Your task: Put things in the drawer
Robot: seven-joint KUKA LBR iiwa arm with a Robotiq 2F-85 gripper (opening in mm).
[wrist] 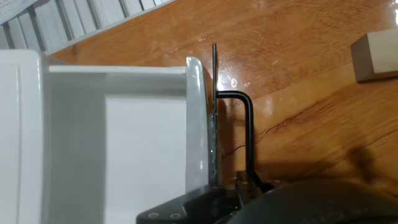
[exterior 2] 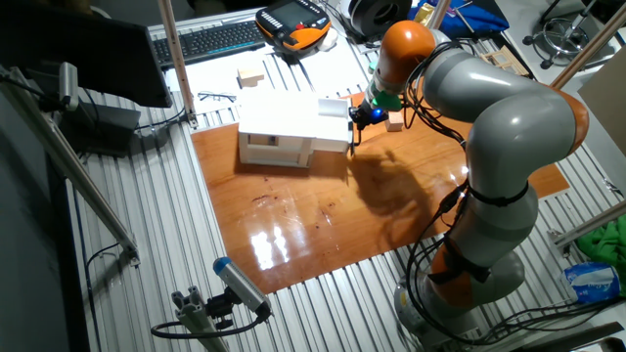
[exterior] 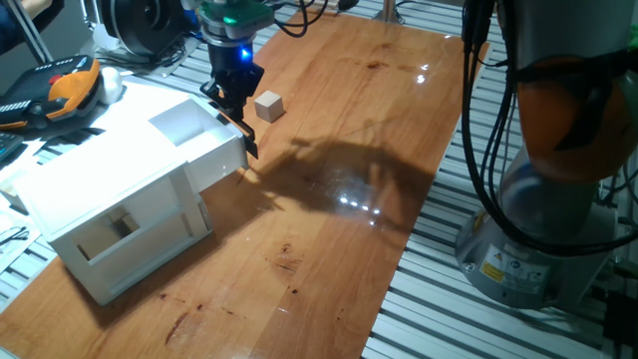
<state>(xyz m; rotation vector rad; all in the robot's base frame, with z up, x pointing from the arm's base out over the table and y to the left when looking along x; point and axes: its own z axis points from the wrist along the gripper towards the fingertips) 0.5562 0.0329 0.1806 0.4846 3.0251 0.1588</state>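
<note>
The white drawer [exterior: 224, 160] stands pulled out of the white cabinet [exterior: 110, 199], and its tray looks bare inside. My gripper [exterior: 231, 103] hangs over the far end of the drawer front. In the hand view the black bar handle [wrist: 249, 137] runs down into my gripper [wrist: 239, 186], whose dark fingers sit tight on either side of it. The small beige cube [exterior: 268, 106] rests on the wooden table just past the gripper, apart from it. The hand view has the cube [wrist: 376, 56] at the upper right, beyond the drawer's front wall [wrist: 196, 124].
A pale block [exterior: 125, 224] sits in the cabinet's lower compartment. An orange teach pendant [exterior: 60, 85] and a keyboard [exterior 2: 215, 39] lie behind the cabinet, with another wooden block [exterior 2: 251, 78] on the slats. The robot base [exterior: 538, 199] and cables stand at the right.
</note>
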